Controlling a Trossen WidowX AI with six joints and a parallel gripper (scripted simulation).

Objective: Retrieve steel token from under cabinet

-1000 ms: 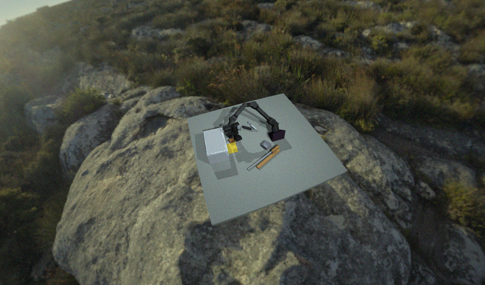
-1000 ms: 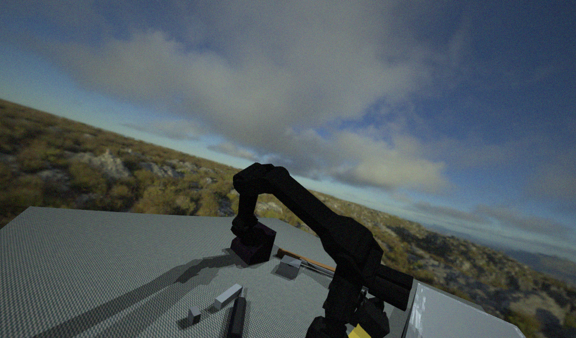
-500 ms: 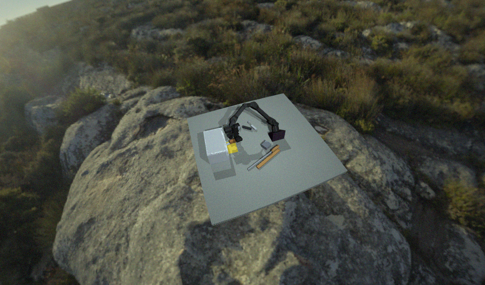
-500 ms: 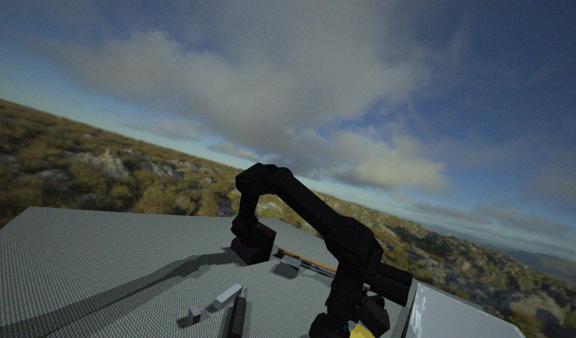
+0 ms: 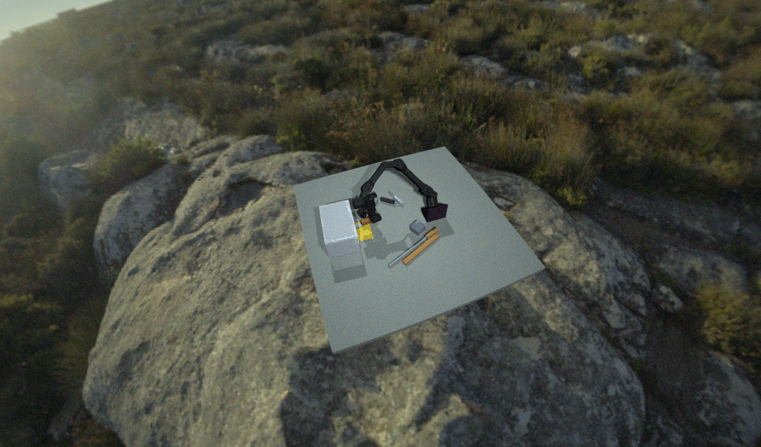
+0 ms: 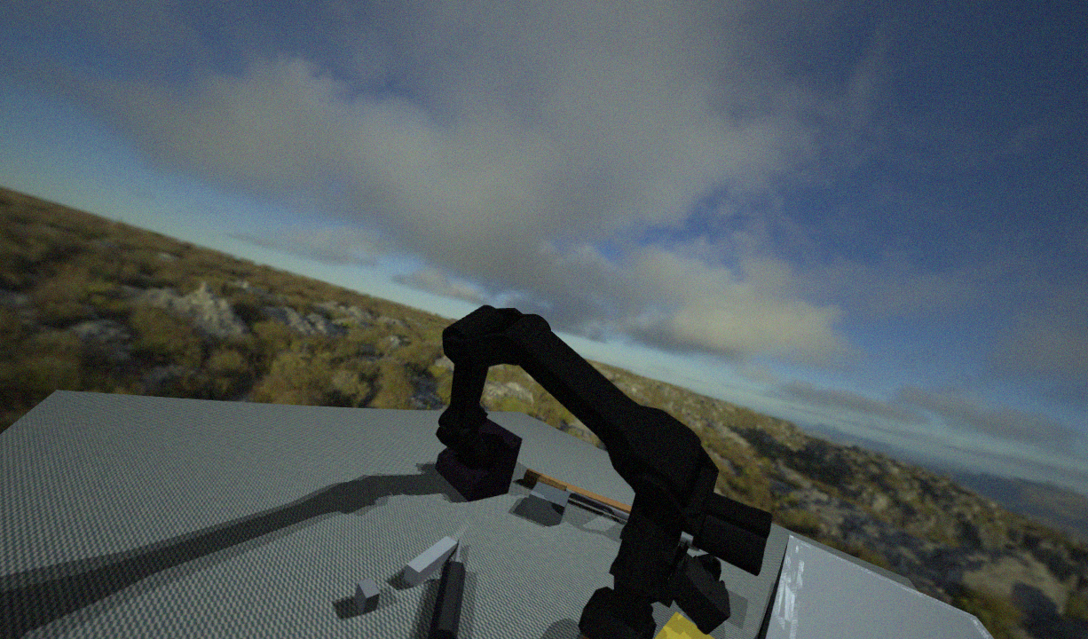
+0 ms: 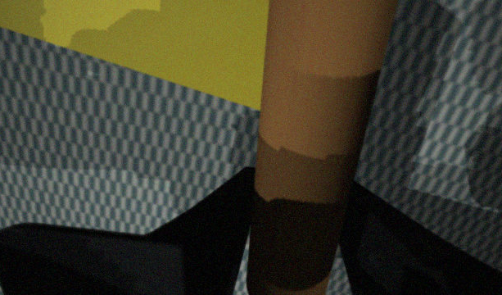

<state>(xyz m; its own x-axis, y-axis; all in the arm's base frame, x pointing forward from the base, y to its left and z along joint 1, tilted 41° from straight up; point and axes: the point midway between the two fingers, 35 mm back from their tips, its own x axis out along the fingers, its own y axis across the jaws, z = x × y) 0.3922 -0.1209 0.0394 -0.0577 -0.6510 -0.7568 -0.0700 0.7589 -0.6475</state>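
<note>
The hand [image 5: 370, 219] [image 7: 294, 182] grips a tool's orange handle [image 5: 364, 221] [image 7: 316, 102] beside the yellow area [image 5: 365, 232] [image 6: 681, 627] [image 7: 185, 49]. No token shows; it is presumably beneath the cabinet [image 5: 338, 222] [image 6: 865, 595]. Thin, stiff, slippery steel probably wants dragging by its far edge. Only the wrist view shows the grip clearly.

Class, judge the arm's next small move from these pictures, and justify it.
Probably a small slide of the orange-brown round handle toward the pale box-shaped cabinet: the black gripper is closed on it beside the yellow marked area, and no token shows there.
</note>
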